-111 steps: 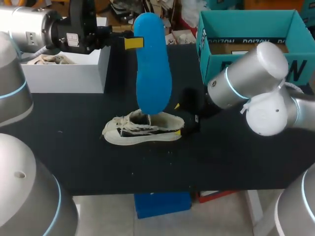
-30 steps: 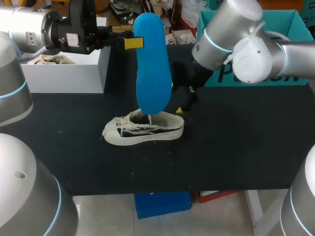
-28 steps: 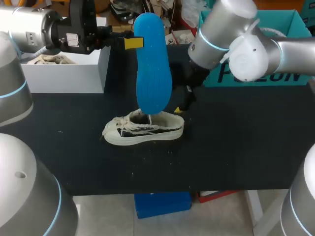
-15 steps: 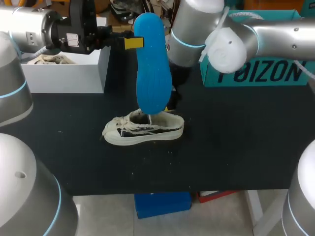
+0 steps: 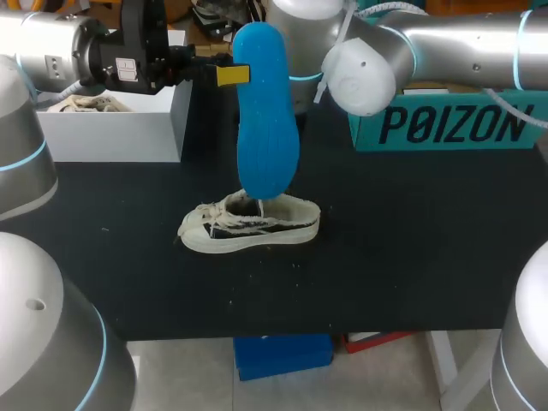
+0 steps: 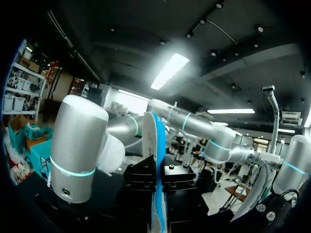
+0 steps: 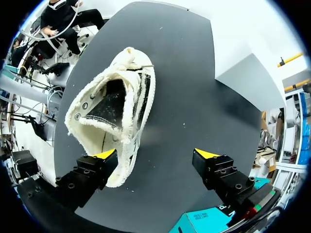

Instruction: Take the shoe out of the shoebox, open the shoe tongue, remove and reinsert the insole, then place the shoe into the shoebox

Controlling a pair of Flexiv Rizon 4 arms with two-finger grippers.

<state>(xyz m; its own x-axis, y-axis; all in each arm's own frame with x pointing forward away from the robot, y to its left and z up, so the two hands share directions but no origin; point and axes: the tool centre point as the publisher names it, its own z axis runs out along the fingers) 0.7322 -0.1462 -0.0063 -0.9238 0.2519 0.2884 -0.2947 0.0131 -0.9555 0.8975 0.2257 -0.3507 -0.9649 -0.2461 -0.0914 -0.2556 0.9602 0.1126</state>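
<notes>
Left end effector [image 5: 229,75] clamped on the blue insole [image 5: 267,128] near its top. Insole hangs upright, lower end well above the mouth of the shoe [image 5: 248,224]; it's not inside. Right end effector [image 7: 155,154] spread wide above the heel, gripping nothing. Shoe lies on the worktop [image 5: 411,257], shoebox [image 5: 445,120] well apart at the back. Suggest right pins the heel collar first, then feed the insole tilted toward the toe.

Clear path from my right gripper [image 7: 158,154] to the shoe [image 7: 114,107] mouth. Upright insole [image 5: 266,111] crowds my right arm [image 5: 368,60]. Open table [image 5: 411,257] right of shoe, shoebox [image 5: 445,128] beyond.
</notes>
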